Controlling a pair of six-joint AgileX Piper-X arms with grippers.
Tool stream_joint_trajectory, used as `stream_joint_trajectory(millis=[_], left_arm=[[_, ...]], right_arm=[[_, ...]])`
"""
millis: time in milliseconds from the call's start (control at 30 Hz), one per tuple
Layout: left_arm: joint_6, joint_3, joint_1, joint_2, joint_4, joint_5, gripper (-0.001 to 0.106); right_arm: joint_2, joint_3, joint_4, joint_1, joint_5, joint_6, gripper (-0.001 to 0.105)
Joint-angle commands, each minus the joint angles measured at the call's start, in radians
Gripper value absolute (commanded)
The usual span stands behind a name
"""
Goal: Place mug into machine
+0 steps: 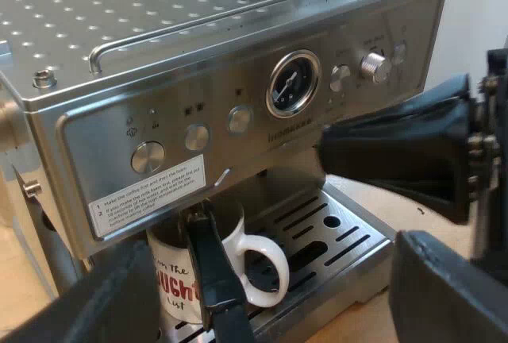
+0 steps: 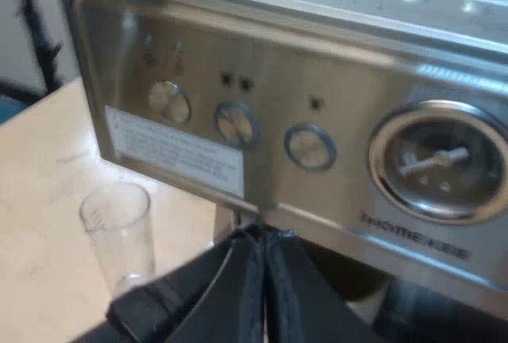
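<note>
A white mug [image 1: 171, 267] with red lettering stands upright on the drip tray [image 1: 337, 240] under the espresso machine [image 1: 198, 121] front panel. The holder's dark handle [image 1: 210, 271] juts out from the machine's front and crosses in front of the mug. My left gripper [image 1: 270, 279] is open, its fingers [image 1: 444, 295] wide apart on the near side of the mug and touching nothing. My right gripper [image 1: 329, 151] [image 2: 262, 279] is shut with nothing in it, pointing at the machine's front just under the panel, to the left of the pressure gauge [image 2: 436, 160].
An empty measuring glass [image 2: 119, 236] stands on the wooden table beside the machine [image 2: 317, 81]. Round knobs [image 1: 148, 156] and a white instruction label [image 1: 147, 194] line the panel. A rail [image 1: 238, 13] runs along the machine's perforated top.
</note>
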Motion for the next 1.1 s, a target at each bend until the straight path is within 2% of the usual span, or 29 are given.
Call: stream_joint_trajectory(millis=[33,333,467,600,700,767,800,867,933,1100], left_arm=[[-0.005,-0.006,-0.005,0.0,0.003,0.004,0.063],[-0.001,-0.055,-0.005,0.0,0.129,0.004,0.063],[-0.001,-0.1,-0.005,0.0,0.157,0.004,0.063],[-0.001,-0.135,-0.005,0.0,0.206,0.004,0.063],[-0.001,-0.151,-0.005,0.0,0.235,0.004,0.063],[-0.001,-0.157,-0.005,0.0,0.235,0.004,0.063],[-0.001,-0.159,-0.005,0.0,0.235,0.004,0.063],[-0.004,-0.172,-0.005,0.0,0.235,0.004,0.063],[-0.008,-0.179,-0.005,0.0,0.235,0.0,0.063],[-0.016,-0.18,-0.005,0.0,0.235,-0.02,0.063]], right_arm=[[-0.058,-0.004,0.074,0.012,-0.016,-0.001,0.0],[-0.202,-0.004,0.274,0.104,-0.013,-0.001,0.0],[-0.256,-0.004,0.348,0.139,-0.004,0.049,0.0],[-0.296,-0.004,0.388,0.139,0.062,0.071,0.0],[-0.327,-0.004,0.41,0.137,0.062,0.071,0.013],[-0.346,-0.004,0.43,0.137,0.062,0.071,0.032],[-0.352,-0.004,0.432,0.137,0.062,0.071,0.039],[-0.364,-0.004,0.434,0.137,0.062,0.071,0.06],[-0.366,-0.004,0.434,0.137,0.065,0.065,0.067],[-0.366,-0.004,0.445,0.101,0.045,0.059,0.068]])
